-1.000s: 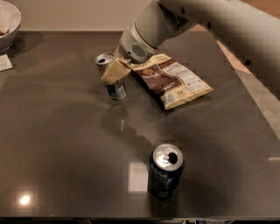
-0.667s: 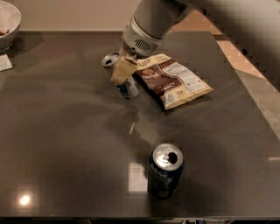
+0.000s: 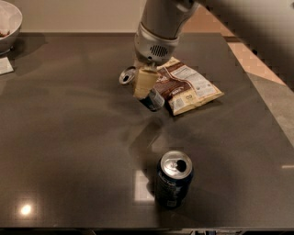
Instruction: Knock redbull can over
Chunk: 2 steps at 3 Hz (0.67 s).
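Pale arm [image 3: 166, 13], vented silver wrist [image 3: 155, 47], cream gripper [image 3: 144, 86] at upper centre

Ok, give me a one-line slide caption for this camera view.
Gripper against the steeply tilted redbull can beside the chip bag; dark soda can stands upright in front.

My fingers [image 3: 144, 83] are over the far middle of the dark, glossy bench [image 3: 69, 137]. Nearer than them and to the left, a round glare [image 3: 25, 209] shines off its top. A pale square reflection [image 3: 143, 186] lies nearer, almost in line with them. Beyond them is a cream wall [image 3: 82, 13], and to their right a tan floor [image 3: 257, 59].
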{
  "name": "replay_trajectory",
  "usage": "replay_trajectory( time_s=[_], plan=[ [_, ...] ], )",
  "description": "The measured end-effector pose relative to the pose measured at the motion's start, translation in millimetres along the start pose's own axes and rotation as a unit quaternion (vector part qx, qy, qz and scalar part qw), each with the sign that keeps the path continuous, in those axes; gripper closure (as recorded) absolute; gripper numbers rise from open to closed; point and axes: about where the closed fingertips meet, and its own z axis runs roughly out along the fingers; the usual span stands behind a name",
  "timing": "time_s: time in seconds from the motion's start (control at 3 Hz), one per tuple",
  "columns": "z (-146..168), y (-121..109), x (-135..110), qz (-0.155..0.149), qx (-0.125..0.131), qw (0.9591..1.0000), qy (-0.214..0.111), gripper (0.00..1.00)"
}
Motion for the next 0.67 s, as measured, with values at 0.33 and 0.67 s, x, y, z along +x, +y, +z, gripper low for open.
replay_trajectory(
  time_s=[0.33, 0.67],
  plan=[
    [10, 20, 7, -0.035, -0.033, 0.9983, 0.032, 0.84],
    [26, 35, 9, -0.062, -0.062, 0.9946, 0.056, 0.60]
  ],
)
